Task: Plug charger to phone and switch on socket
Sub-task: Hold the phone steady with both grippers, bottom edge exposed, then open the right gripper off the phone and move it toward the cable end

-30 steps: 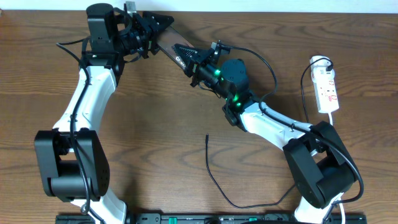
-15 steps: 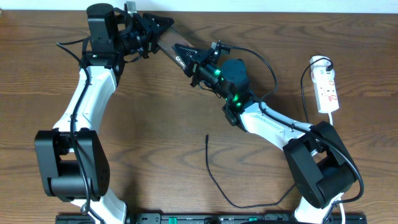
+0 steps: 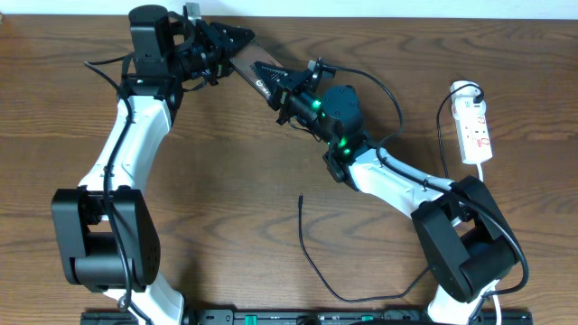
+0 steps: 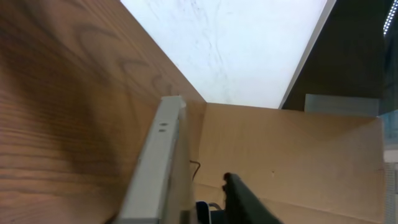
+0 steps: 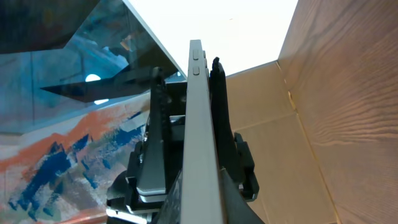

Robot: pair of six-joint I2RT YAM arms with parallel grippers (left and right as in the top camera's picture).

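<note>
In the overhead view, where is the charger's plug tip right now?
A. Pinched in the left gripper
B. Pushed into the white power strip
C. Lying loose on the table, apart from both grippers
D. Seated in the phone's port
C: the charger's plug tip rests on the bare wood of the table, with nothing gripping it. It is well apart from the phone, which is at the far edge.

A robotics lab bench: the left arm (image 3: 122,149) and right arm (image 3: 397,181), white with black joints, stand on a black rail (image 3: 298,317) at the near edge of a wood-grain table (image 3: 226,181). A white power strip (image 3: 475,126) lies far right. What may be a cardboard panel (image 4: 298,155) shows beside the table in the wrist views.
</note>
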